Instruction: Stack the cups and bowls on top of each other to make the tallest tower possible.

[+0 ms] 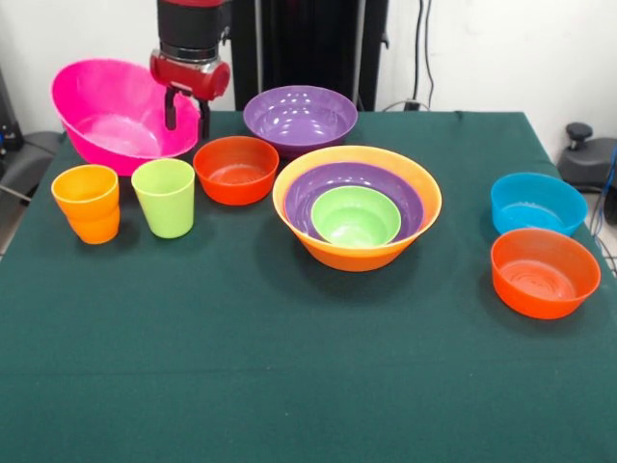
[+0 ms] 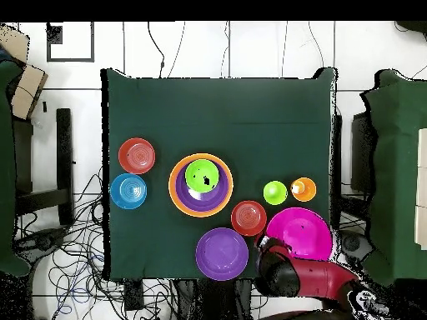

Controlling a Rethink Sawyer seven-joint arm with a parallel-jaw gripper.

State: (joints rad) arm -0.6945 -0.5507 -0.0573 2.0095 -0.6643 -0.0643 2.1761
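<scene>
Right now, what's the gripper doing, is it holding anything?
Gripper: open and empty, near the rim of the large pink bowl, which is tilted up at the table's edge.

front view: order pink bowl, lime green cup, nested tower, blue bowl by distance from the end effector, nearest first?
From the end effector:
1. Pink bowl, tilted, its rim at the fingers.
2. Lime green cup, just below in the picture.
3. Tower, mid-table, yellow-orange bowl outermost.
4. Blue bowl, far right side of the picture.
</scene>
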